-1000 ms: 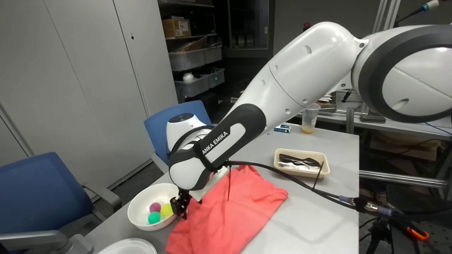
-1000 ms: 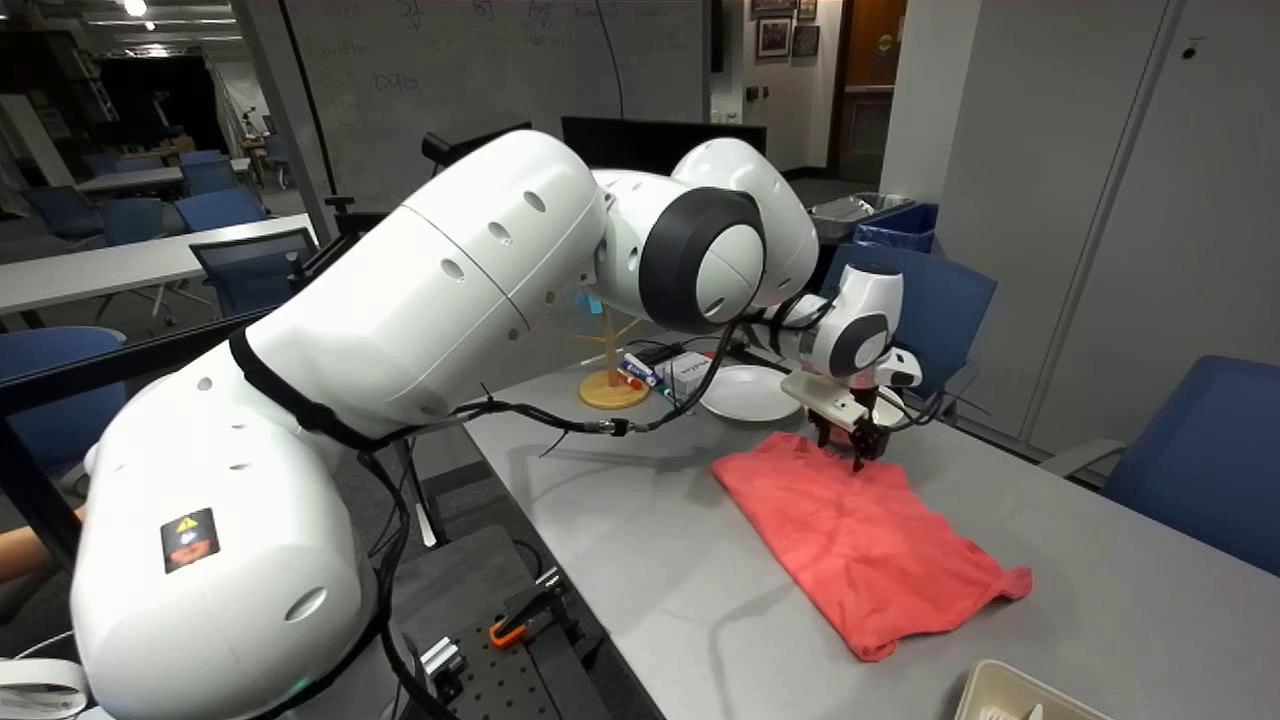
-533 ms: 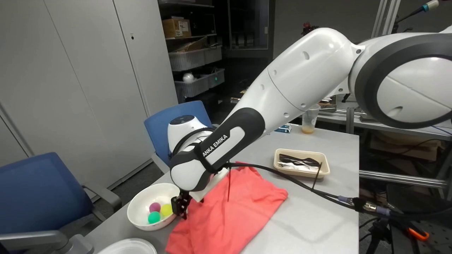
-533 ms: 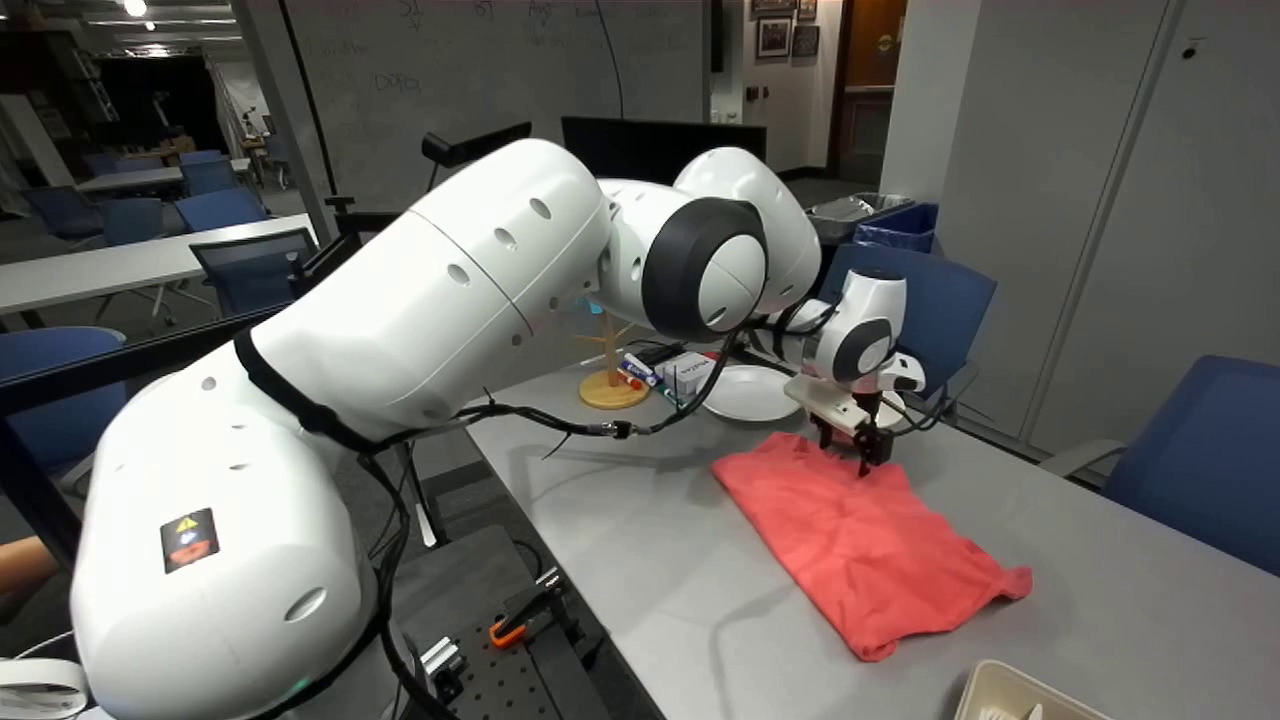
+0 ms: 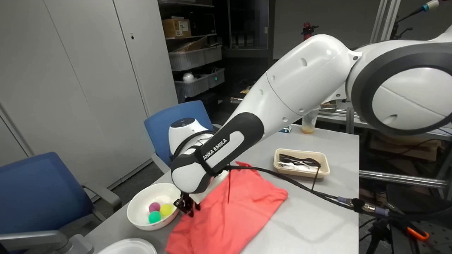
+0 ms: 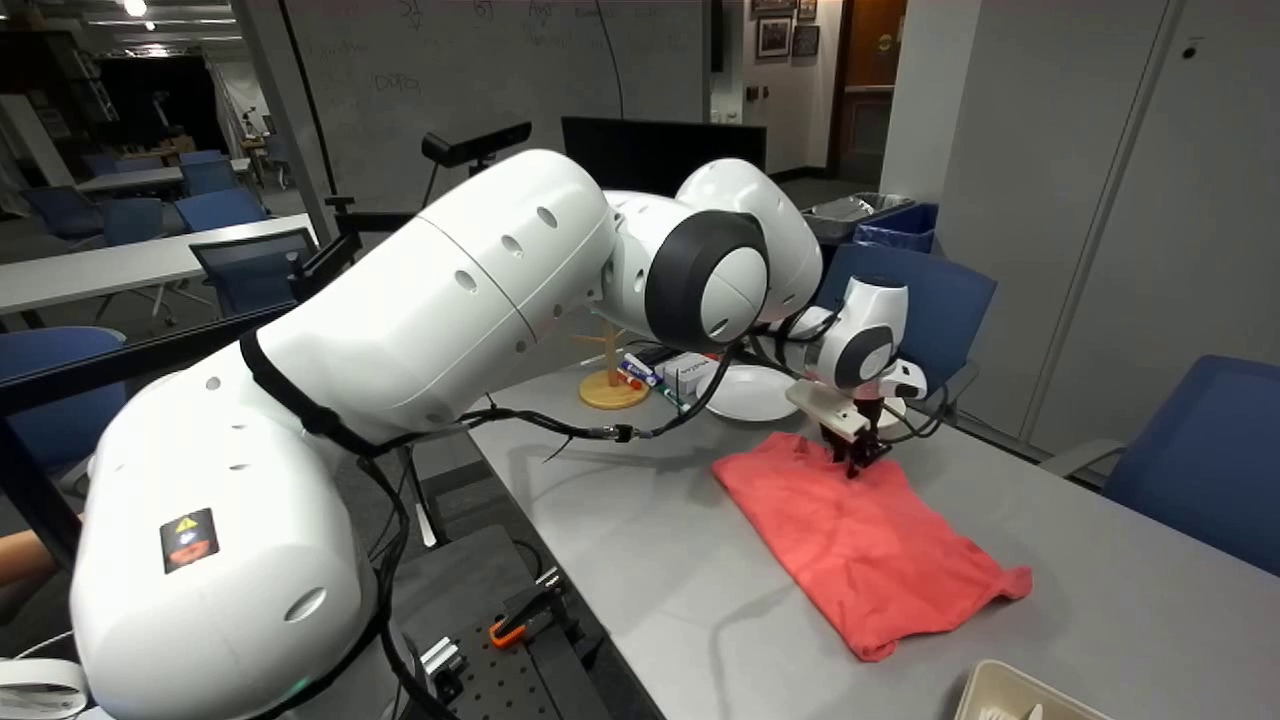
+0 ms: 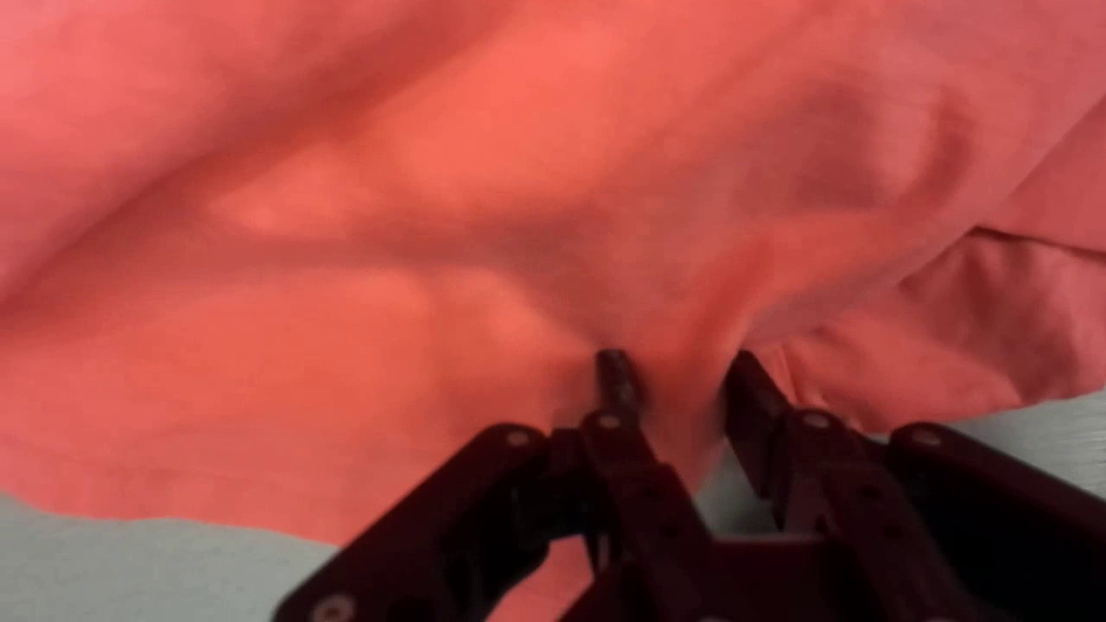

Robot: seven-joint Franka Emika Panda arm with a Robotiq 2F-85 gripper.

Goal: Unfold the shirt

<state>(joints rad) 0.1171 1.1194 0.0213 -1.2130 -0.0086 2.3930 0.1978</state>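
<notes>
In an exterior view my arm (image 5: 300, 77) slants in from the upper right, its cable (image 5: 312, 191) crossing in front of the shirt (image 5: 229, 215), which lies on the grey table (image 5: 300, 222) at bottom center. Kinda crowded on the lower left: a white bowl (image 5: 144, 197) with three colored balls (image 5: 154, 217) sits right next to my gripper (image 5: 194, 211). Tan tray (image 5: 300, 173) off to the right. Versus half a second ago, the arm's lower and the gripper looks narrower.

Again in an exterior view, there's a round white plate (image 6: 750, 395) and a wooden stand (image 6: 612, 392) around mid-frame, and the shirt's at lower right, outline basically unchanged.

Wrist view: the shirt, soft, wrinkled and coral, fills most of the frame, with a smooth ridge running up between my dark jointed fingers (image 7: 620, 384). Gap's narrow with that fold inside, but honestly I can't tell if it's clamped.
</notes>
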